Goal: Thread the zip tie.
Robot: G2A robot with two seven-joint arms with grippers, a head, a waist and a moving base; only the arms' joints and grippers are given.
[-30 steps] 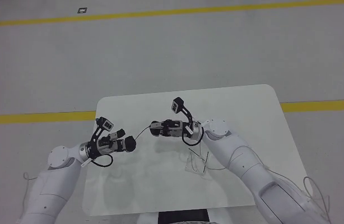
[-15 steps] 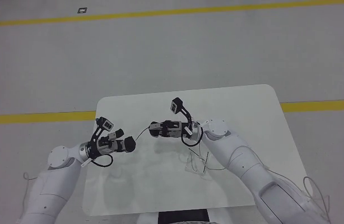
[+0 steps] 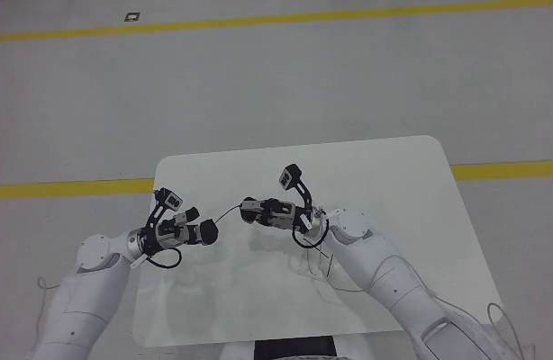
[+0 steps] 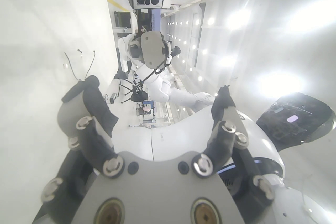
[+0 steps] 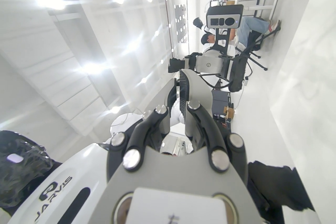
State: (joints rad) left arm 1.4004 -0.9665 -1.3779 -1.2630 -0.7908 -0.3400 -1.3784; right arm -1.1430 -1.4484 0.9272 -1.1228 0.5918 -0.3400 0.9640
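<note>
Right arm [image 3: 350, 225] slightly nearer the robot.

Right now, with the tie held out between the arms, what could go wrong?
1. The thin black plastic zip tie is pinched only by the right end effector. Its free end curves in the air and may miss the open left end effector.
2. Loose black zip ties lie on the white table close by the right arm, which might sweep them aside.
</note>
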